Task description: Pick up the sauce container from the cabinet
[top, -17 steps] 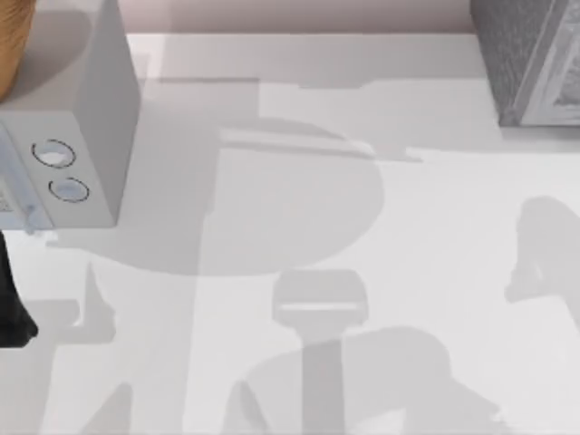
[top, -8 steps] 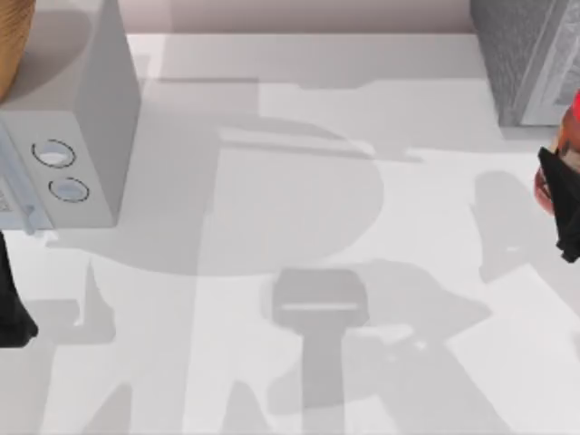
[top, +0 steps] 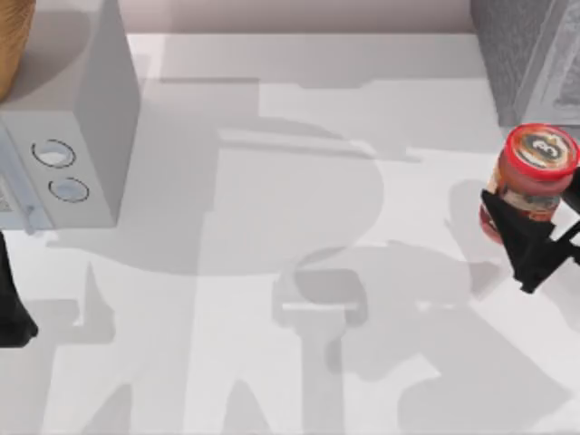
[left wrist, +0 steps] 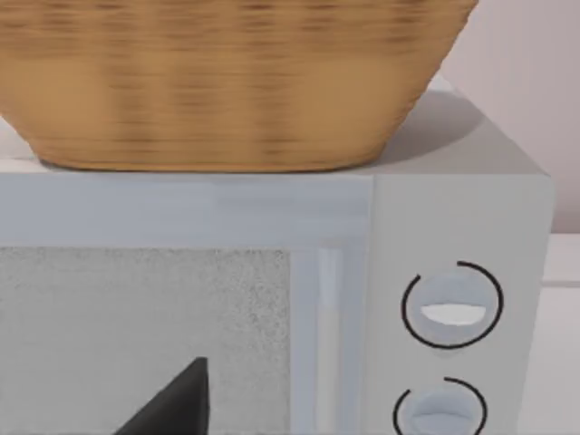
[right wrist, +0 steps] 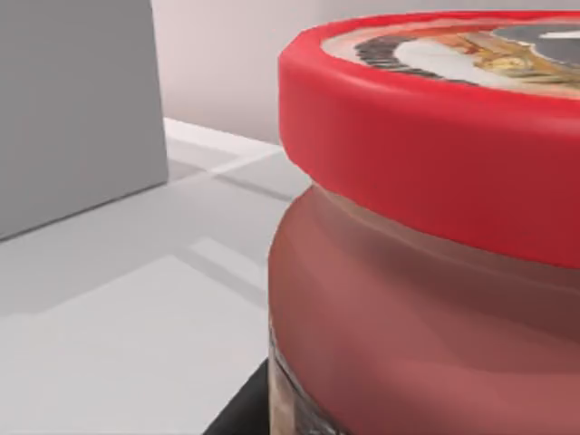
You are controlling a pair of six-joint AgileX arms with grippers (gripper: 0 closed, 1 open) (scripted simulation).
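The sauce container (top: 536, 172), a small jar with a red lid and reddish-brown body, is held up in the air in front of the cabinet (top: 521, 54) at the table's right edge. My right gripper (top: 533, 207) is shut on the jar's lower body, with a black finger on each side. Up close in the right wrist view, the sauce container (right wrist: 426, 272) shows its red lid and a dark finger (right wrist: 243, 412) by its base. My left arm (top: 13, 304) is parked at the table's left edge, and one of its black fingertips (left wrist: 172, 406) faces the white box.
A smooth white box with two round dials (top: 86, 127) stands at the back left, and a woven basket (left wrist: 227, 82) sits on top of it. Open white tabletop (top: 299, 227) lies between the white box and the jar, crossed by the arms' shadows.
My right gripper has come in from the right edge toward the left, carrying the sauce container into full view in front of the cabinet. The left arm has stayed still.
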